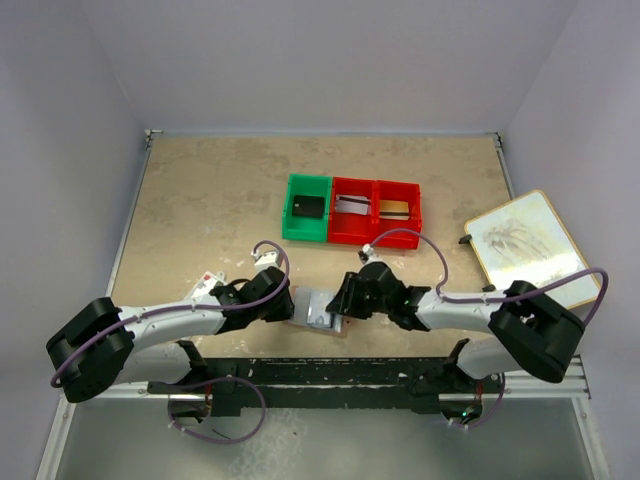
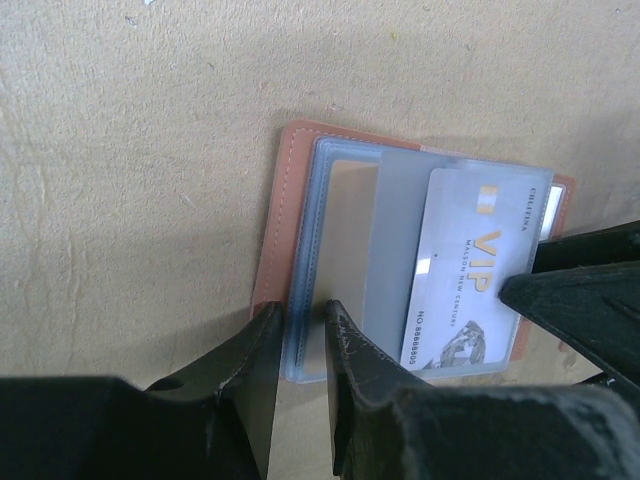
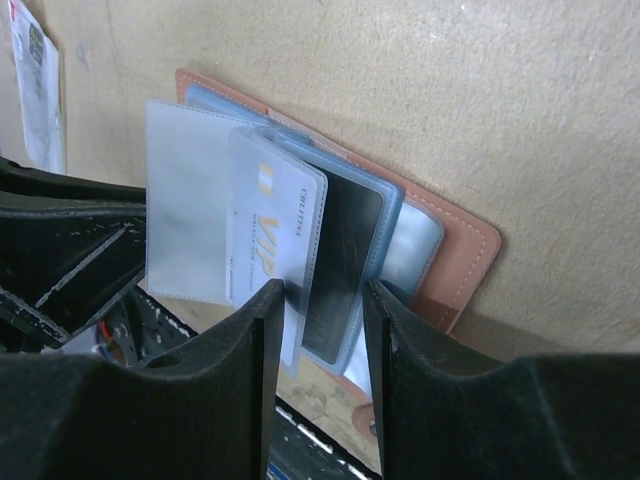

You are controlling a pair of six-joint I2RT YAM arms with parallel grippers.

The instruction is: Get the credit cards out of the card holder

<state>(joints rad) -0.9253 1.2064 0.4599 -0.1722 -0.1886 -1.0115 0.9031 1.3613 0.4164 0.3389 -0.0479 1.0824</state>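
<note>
You have the holder [image 1: 318, 310] lying open on the table [image 1: 200, 200], near edge, between both arms. Left gripper [image 2: 300, 320]: jaws narrow, straddling the holder's clear sleeve edge. Right gripper [image 3: 318, 300]: jaws part-open, straddling the sleeves by the VIP card [image 3: 268, 235]; I cannot tell if they grip.

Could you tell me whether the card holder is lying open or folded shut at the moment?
Open: the card holder lies spread on the table, its clear sleeves fanned out, a VIP card showing inside one.
</note>
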